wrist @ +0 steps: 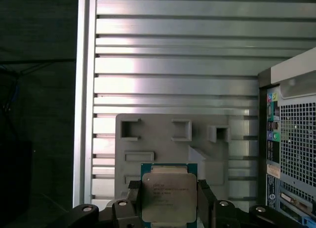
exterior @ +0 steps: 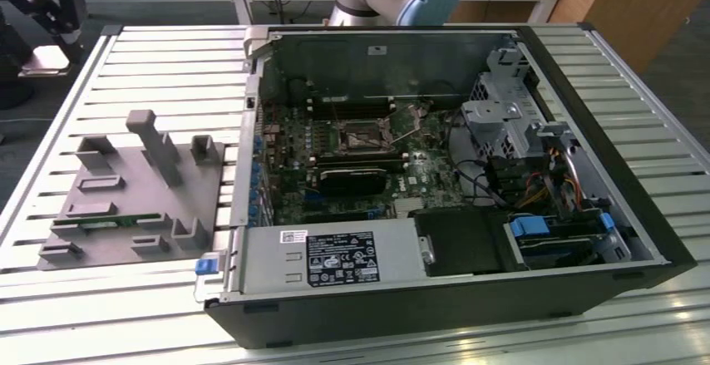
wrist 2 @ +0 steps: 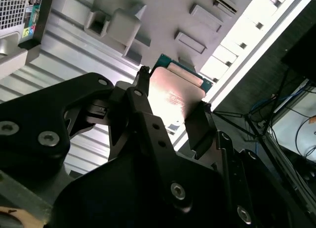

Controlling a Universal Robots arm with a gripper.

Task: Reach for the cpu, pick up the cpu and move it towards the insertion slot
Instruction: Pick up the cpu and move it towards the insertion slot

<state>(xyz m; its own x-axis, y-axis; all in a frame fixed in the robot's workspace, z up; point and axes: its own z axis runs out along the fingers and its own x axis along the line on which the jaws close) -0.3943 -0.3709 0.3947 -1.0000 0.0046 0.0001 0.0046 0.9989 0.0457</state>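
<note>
Carry the cpu [wrist: 168, 198] level (first wrist view: gripper [wrist: 169, 189] jaws clamp its edges) toward the insertion slot [exterior: 364, 139], exterior view centre.

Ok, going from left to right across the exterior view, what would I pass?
grey fixture → insertion slot → silver drive cage → coloured wires
</note>
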